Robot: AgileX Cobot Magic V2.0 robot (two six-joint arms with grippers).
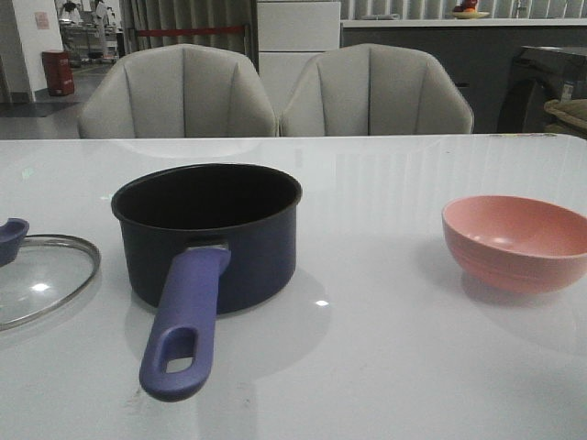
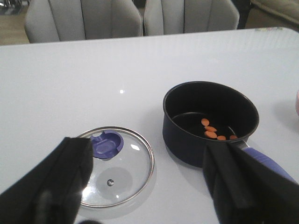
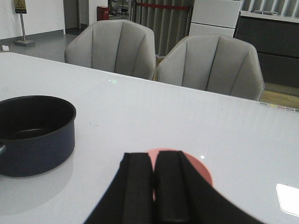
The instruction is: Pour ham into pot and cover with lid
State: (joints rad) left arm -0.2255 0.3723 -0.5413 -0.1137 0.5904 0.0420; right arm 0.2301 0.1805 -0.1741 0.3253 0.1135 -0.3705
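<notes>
The dark navy pot (image 1: 248, 247) stands left of the table's middle, its purple-blue handle (image 1: 183, 321) pointing at the front edge. Several orange ham slices (image 2: 210, 129) lie on its black bottom. The clear glass lid (image 1: 37, 280) lies on the table left of the pot, its purple-blue knob (image 1: 11, 240) in sight. In the left wrist view my left gripper (image 2: 149, 186) hangs open above the lid (image 2: 126, 172) and the pot (image 2: 187, 135), holding nothing. My right gripper (image 3: 153, 161) is shut and empty, just over the pink bowl (image 3: 201, 170). Neither gripper appears in the front view.
The pink bowl (image 1: 518, 240) sits at the right of the table and looks empty. Two grey chairs (image 1: 179, 92) (image 1: 374, 92) stand behind the far edge. Bare white tabletop (image 1: 367, 367) lies between pot and bowl.
</notes>
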